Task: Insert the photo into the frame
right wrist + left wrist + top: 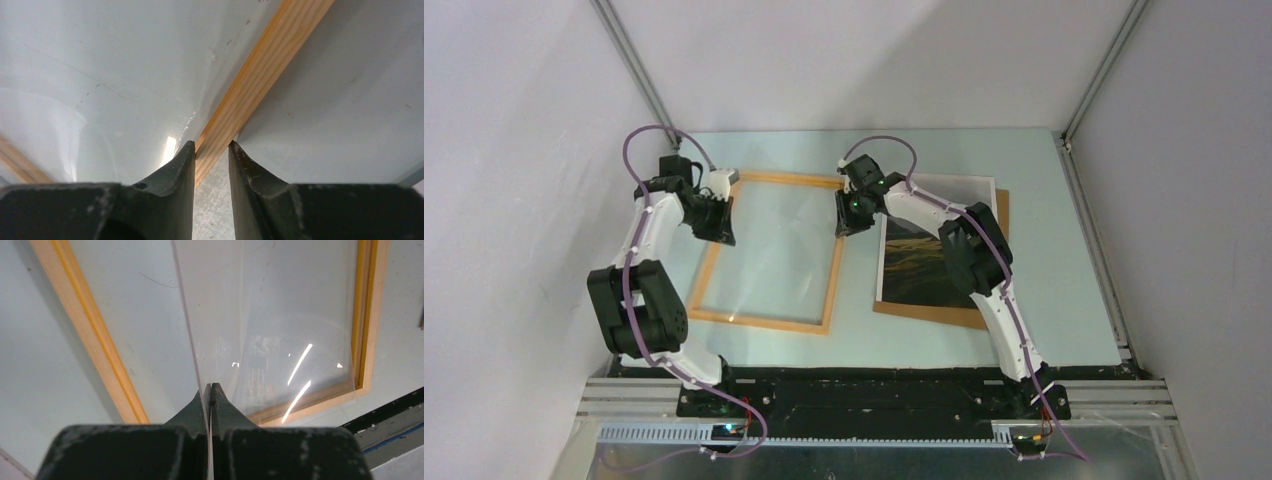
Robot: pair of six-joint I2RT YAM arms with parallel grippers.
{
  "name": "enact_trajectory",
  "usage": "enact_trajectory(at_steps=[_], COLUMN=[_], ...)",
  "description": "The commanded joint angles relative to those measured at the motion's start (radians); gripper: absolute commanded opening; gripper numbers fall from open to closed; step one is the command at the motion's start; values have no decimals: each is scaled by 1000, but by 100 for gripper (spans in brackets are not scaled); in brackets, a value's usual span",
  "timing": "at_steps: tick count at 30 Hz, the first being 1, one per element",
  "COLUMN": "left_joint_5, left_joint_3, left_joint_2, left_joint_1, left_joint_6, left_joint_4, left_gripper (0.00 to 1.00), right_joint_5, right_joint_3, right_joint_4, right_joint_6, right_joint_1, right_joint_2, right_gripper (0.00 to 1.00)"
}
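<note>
The orange-tan wooden frame (769,325) lies flat left of the table's centre. My left gripper (720,228) is over its left rail and shut on the edge of the clear pane (270,330), which is raised and tilted over the frame (95,340). My right gripper (852,217) is at the frame's right rail (260,75). Its jaws are a narrow gap apart with the rail between the tips. The photo (929,255), a dark landscape with a white border, lies face up to the right, under the right arm.
A brown backing board (1002,215) lies under the photo and shows along its right and near edges. Grey walls close in the table on the left, back and right. The black base rail (874,385) runs along the near edge.
</note>
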Motion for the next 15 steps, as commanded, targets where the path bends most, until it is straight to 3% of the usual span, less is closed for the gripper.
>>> enact_trajectory(at_steps=[1,9,15], left_joint_5=[49,181,254], left_joint_3=[-21,-57,-79], left_joint_2=[-62,-116,-137], left_joint_1=[7,6,7], left_joint_6=[62,6,-124], left_joint_4=[-6,-6,20], left_gripper=[0,0,0], right_joint_5=[133,93,61], right_joint_3=[-10,-112,-207], right_joint_4=[-58,-40,-1], right_joint_6=[-65,-122,-120], right_joint_1=[-19,-74,-109], right_joint_2=[-6,-74,-123], right_gripper=[25,13,10])
